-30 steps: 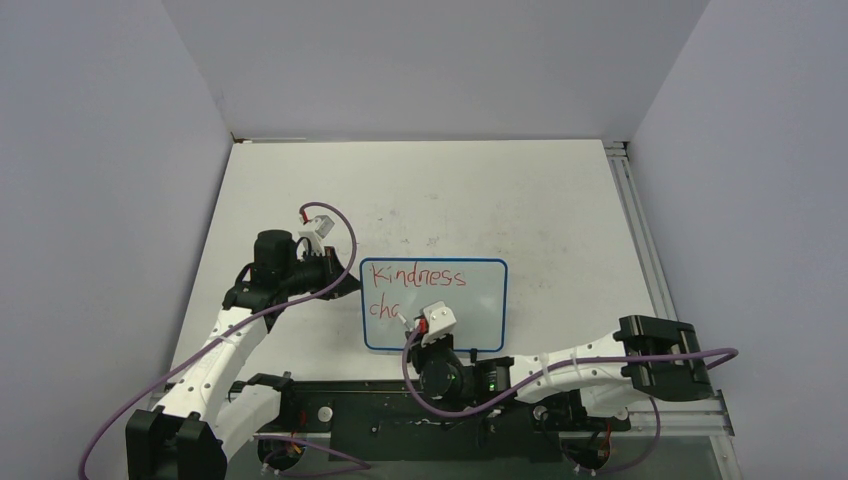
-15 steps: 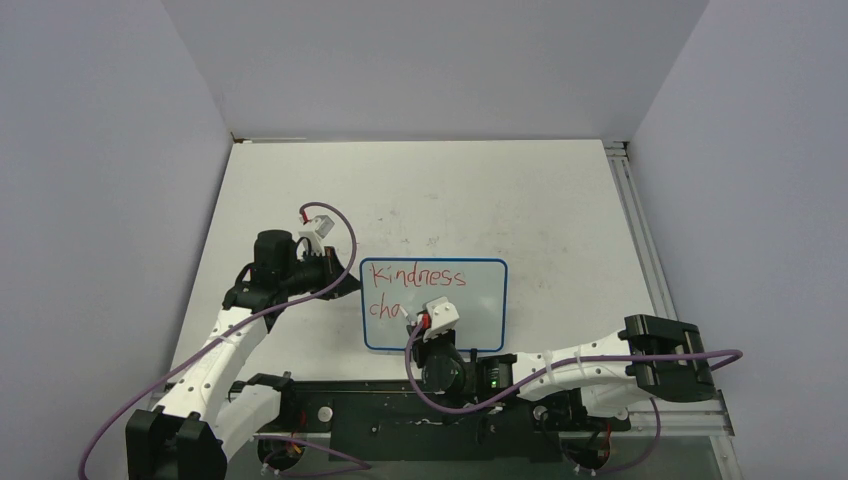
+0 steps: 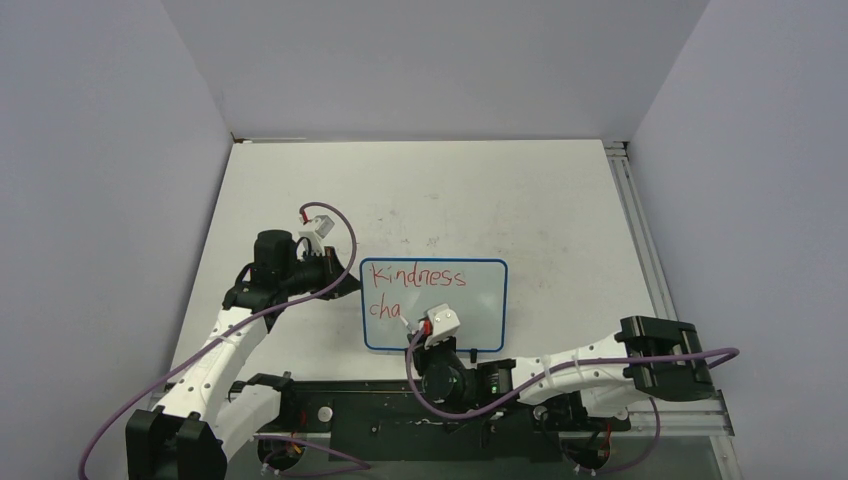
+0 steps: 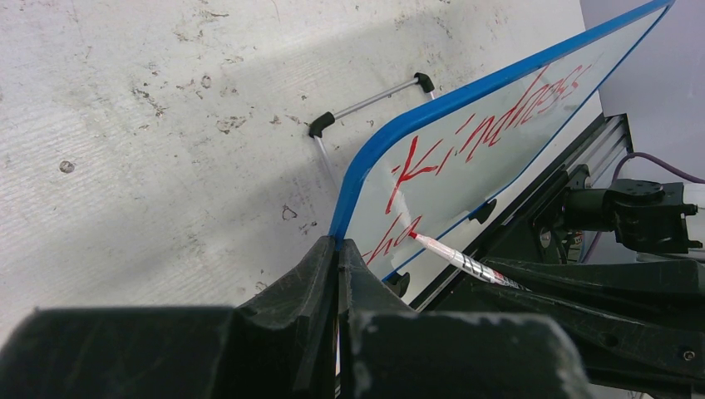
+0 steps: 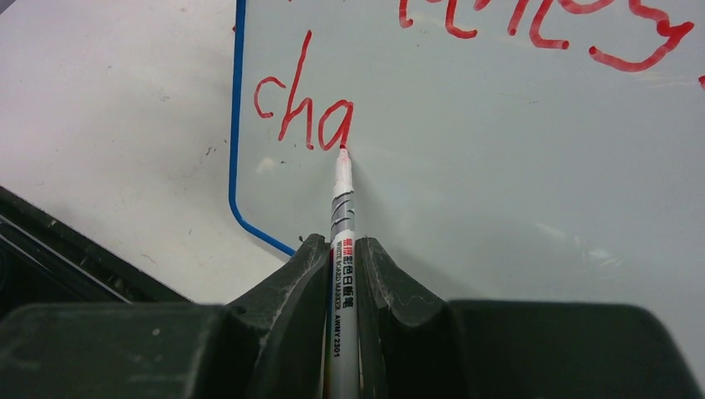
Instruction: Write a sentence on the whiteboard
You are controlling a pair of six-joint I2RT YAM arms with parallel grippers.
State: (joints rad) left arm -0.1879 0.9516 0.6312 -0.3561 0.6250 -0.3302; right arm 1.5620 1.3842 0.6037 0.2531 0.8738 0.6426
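Note:
The whiteboard (image 3: 470, 300) with a thin blue frame lies on the table in front of the arms. It reads "Kindness" in red, with "cha" below. My left gripper (image 4: 338, 243) is shut on the whiteboard's left blue edge (image 4: 353, 181); it shows in the top view (image 3: 345, 272) too. My right gripper (image 5: 342, 243) is shut on a white board marker (image 5: 342, 216). The marker's red tip touches the board at the foot of the "a" (image 5: 337, 126). In the left wrist view the marker (image 4: 453, 256) meets the board from the right. My right gripper (image 3: 415, 325) sits over the board's lower left.
The scuffed white tabletop (image 3: 450, 200) extends behind the board. A metal stand bar with black ends (image 4: 370, 101) lies behind the board's far edge. A black rail (image 3: 380, 410) runs along the near edge, and a metal track (image 3: 640, 230) lines the right side.
The right gripper has drawn the marker over the board: the second line read "chc" a second ago and now reads "cha". The left gripper has not moved.

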